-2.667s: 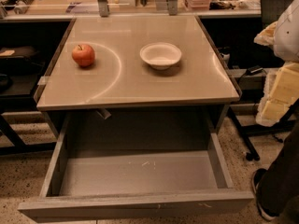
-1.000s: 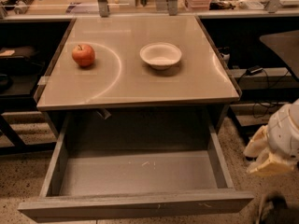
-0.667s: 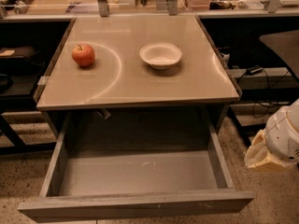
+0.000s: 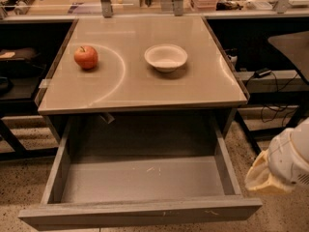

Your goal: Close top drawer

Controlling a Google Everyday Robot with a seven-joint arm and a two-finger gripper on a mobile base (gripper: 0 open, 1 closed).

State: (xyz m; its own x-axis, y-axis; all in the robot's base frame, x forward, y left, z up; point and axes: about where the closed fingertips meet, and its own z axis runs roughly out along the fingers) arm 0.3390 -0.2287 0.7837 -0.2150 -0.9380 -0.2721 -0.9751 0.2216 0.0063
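— Well, what sits at the left of the table (image 4: 145, 93)?

— A red apple (image 4: 86, 57), on the left half of the tan top, toward the back. A pale curved mark runs across the surface around its right side.

— And beside it?

— A white bowl (image 4: 165, 57), upright, near the middle of the top. It is level with the apple and well apart from it.

— Where is the top drawer (image 4: 140, 210)?

— Under the tabletop, pulled far out toward the camera. It is nearly as wide as the table. Its grey tray lies open to view, with a few small pale scratches on its bottom. Its plain front runs along the lower edge of the view, also lightly scratched.

— And the gripper (image 4: 277, 170)?

— Low at the far right, over the speckled floor (image 4: 289, 216). It is near the drawer's right front corner but apart from it. It shows as a rounded white body with a cream part on its left side. It is drawn shut. I see nothing held in it.
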